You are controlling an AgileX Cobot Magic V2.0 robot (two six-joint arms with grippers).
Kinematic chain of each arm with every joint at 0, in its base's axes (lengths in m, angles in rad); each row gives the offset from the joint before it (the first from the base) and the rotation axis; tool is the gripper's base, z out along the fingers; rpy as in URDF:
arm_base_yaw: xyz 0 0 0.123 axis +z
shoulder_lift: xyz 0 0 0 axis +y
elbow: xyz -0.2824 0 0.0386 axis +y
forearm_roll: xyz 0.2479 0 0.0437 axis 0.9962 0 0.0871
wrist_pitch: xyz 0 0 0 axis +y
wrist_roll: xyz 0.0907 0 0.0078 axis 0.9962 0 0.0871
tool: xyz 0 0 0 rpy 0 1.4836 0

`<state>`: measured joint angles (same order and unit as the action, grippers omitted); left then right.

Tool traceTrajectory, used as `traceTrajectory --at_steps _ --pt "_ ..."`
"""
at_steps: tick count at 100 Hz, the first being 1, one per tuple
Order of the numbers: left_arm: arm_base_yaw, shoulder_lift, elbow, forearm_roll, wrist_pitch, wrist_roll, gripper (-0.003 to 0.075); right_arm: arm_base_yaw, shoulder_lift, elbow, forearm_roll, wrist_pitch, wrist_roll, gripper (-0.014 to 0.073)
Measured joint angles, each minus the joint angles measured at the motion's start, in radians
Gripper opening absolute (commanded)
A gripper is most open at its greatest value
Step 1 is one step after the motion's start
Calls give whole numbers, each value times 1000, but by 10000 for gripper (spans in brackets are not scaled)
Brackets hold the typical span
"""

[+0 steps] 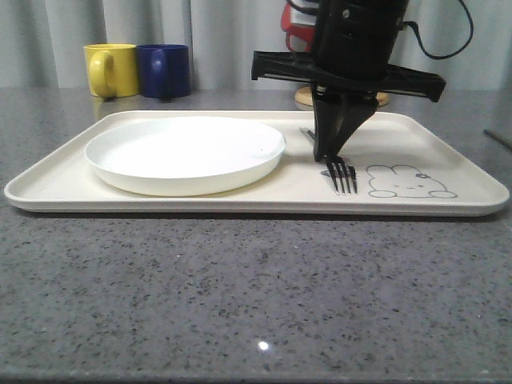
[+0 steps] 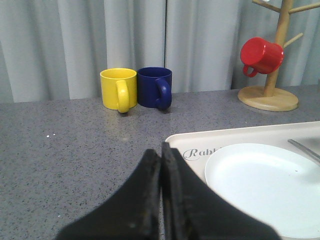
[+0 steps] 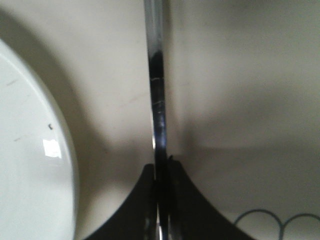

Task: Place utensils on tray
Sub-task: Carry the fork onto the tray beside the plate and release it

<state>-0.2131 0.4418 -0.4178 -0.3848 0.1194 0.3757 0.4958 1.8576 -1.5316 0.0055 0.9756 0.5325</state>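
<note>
The right hand point(image 1: 334, 152) stood low over the tray, its two dark fingers pinched together on the handle of the fork point(image 1: 342, 174). In the right wrist view the slim polished handle point(image 3: 158, 105) ran straight out from between the closed fingers, which suggests a grip taken along the handle so that the fork would lie flat. The tines lay forward on the tray, just beside the grey rabbit drawing point(image 1: 408, 181), so the fork looked set down or very nearly so; whether its full length rested on the surface could not be told.

The left hand point(image 2: 161, 165) was closed on nothing, its matte black fingers pressed flat against each other, held off to the side of the work over the grey speckled table point(image 1: 240, 296).

The tray point(image 1: 48, 194) was a wide cream rectangle with rounded corners and a low rim, smooth and faintly glossy. A round white plate point(image 1: 184, 152) took up its left half, which probably explains why the fork went to the open stretch on the right. Behind the tray stood a yellow mug point(image 1: 110, 70) and a dark blue mug point(image 1: 164, 70), both glazed.
</note>
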Motion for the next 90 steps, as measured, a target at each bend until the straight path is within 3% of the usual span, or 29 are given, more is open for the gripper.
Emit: traceTrajectory --at_steps 20,34,52,72,90 --pt "0 0 0 0 0 0 -18 0 1 0 4 0 0 218" --pt "0 0 0 0 0 0 -18 0 1 0 4 0 0 302" --pt "0 0 0 0 0 0 -18 0 -1 -24 6 33 -22 311" --pt "0 0 0 0 0 0 -18 -10 -73 -63 -13 79 -142 311" --pt "0 0 0 0 0 0 -18 -118 -155 -68 -16 132 -276 311"
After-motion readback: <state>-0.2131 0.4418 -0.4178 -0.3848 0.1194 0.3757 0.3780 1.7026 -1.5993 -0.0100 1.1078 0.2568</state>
